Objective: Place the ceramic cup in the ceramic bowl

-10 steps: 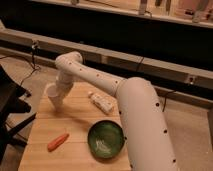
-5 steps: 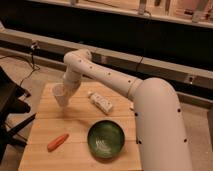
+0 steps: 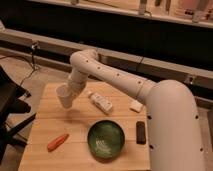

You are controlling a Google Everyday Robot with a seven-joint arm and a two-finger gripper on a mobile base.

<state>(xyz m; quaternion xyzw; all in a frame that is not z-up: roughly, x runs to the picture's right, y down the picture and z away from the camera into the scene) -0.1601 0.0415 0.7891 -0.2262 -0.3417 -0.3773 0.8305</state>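
Observation:
The ceramic cup (image 3: 64, 96), small and plain white, hangs tilted at the end of my arm over the left part of the wooden table (image 3: 45, 120). My gripper (image 3: 70, 90) is shut on it, at its upper right side. The ceramic bowl (image 3: 106, 140), round, glossy dark green with a paler centre, stands on the table near the front, to the right of and below the cup. The cup is well apart from the bowl.
An orange carrot (image 3: 57, 142) lies left of the bowl. A white bottle (image 3: 101, 102) lies on its side mid-table. A small white block (image 3: 136, 106) and a black bar (image 3: 141, 132) sit to the right. A dark chair (image 3: 10, 105) stands at the left.
My arm has carried the cup to the right, from the table's left edge toward the middle. The bowl and the other things have not moved.

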